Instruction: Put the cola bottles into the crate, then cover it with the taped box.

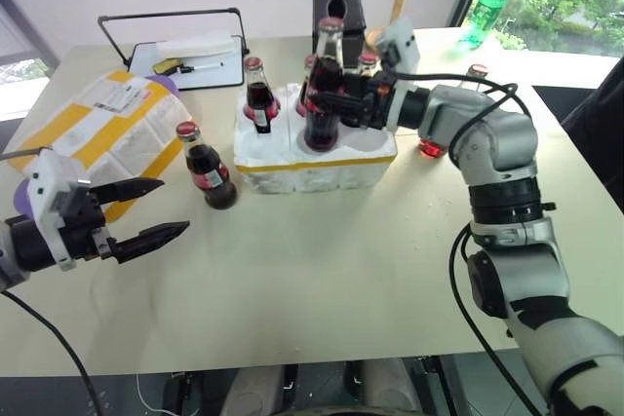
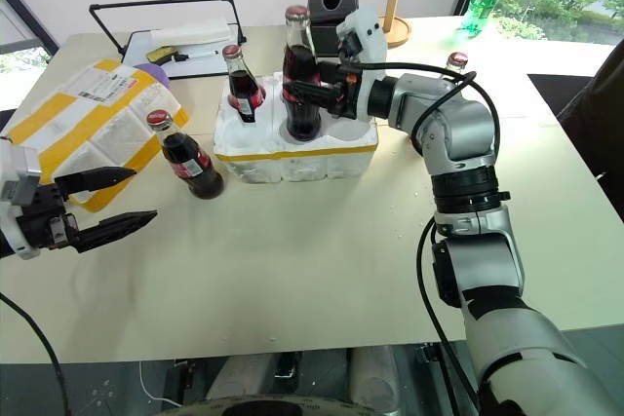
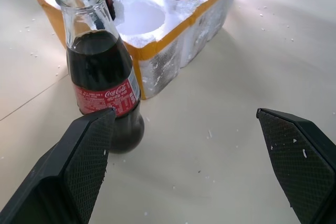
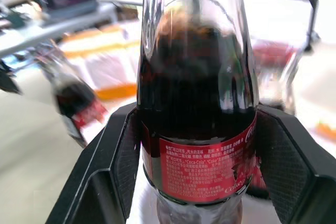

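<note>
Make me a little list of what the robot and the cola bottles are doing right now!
right gripper: shut on a cola bottle, holding it upright over the crate
left gripper: jaws open, empty, near the table bottle
bottle in crate: upright in a back well
table bottle: stands left of the crate
far bottle: behind the right arm
taped box: left of the crate, not on it
</note>
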Controlling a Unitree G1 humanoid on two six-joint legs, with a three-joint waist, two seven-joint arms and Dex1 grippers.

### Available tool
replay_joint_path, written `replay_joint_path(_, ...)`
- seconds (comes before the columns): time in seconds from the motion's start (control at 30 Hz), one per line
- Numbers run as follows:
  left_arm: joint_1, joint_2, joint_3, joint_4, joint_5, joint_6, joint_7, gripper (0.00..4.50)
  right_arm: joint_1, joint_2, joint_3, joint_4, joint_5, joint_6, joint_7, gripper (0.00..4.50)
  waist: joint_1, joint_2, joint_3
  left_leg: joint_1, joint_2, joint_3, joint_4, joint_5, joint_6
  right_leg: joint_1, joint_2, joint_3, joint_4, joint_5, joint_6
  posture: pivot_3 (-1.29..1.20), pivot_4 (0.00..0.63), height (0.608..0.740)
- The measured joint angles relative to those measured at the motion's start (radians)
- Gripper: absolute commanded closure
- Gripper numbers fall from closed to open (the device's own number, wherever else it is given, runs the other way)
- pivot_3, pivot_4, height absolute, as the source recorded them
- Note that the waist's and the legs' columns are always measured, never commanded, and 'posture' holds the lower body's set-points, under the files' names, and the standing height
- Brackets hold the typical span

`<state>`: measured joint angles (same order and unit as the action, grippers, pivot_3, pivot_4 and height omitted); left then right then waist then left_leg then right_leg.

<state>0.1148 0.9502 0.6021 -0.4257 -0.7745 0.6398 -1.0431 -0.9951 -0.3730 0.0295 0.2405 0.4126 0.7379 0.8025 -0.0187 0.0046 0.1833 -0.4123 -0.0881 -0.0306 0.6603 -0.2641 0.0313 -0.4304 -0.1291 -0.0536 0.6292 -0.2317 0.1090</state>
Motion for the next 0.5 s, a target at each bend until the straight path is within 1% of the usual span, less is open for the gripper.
replay_joint_path(0.3,0.003,0.000,0.001,0.003,0.002,-0.005,-0.002,0.00,0.030,0.013,0.009,0.000,-0.018,-0.046,0.008,1.94,0.001,0.000,0.000,-0.001,0.000,0.000,0.000,0.000,0.000,-0.001,0.001,0.000,0.000,0.000,0.000,0.00,0.150,0.736)
replay_joint_path(0.37,0.003,0.000,0.001,0.004,0.002,-0.014,-0.001,0.00,0.053,0.025,0.028,-0.001,-0.019,-0.045,0.010,0.94,0.001,0.000,0.000,-0.001,0.000,0.000,0.000,0.000,0.000,-0.001,0.000,0.000,0.000,0.000,0.000,0.00,0.150,0.736)
replay_joint_path(0.4,0.003,0.000,0.001,0.004,0.002,-0.017,-0.001,0.00,0.064,0.034,0.035,-0.003,-0.018,-0.045,0.010,0.78,0.000,0.000,0.000,-0.001,0.000,0.000,0.000,0.000,0.000,-0.001,0.000,0.000,0.000,0.000,0.000,0.00,0.150,0.736)
replay_joint_path(0.43,0.003,0.000,0.001,0.005,0.002,-0.019,0.000,0.00,0.072,0.043,0.042,-0.008,-0.018,-0.046,0.011,0.33,0.000,0.000,0.000,-0.001,0.000,0.000,0.000,0.000,0.000,-0.001,0.000,0.000,0.000,0.000,0.000,0.00,0.150,0.736)
replay_joint_path(0.47,0.003,0.000,0.001,0.006,0.002,-0.021,0.000,0.00,0.081,0.051,0.049,-0.023,-0.018,-0.047,0.012,0.05,0.000,0.000,0.000,-0.001,0.000,0.000,0.000,0.000,0.000,-0.001,0.000,0.000,0.001,0.000,0.000,0.00,0.150,0.736)
replay_joint_path(0.5,0.003,0.000,0.001,0.007,0.002,-0.021,0.000,0.00,0.084,0.054,0.055,-0.029,-0.018,-0.047,0.013,0.05,0.000,0.000,0.000,-0.001,0.000,0.000,0.000,0.000,0.000,-0.001,0.001,0.000,0.001,0.000,0.000,0.00,0.150,0.736)
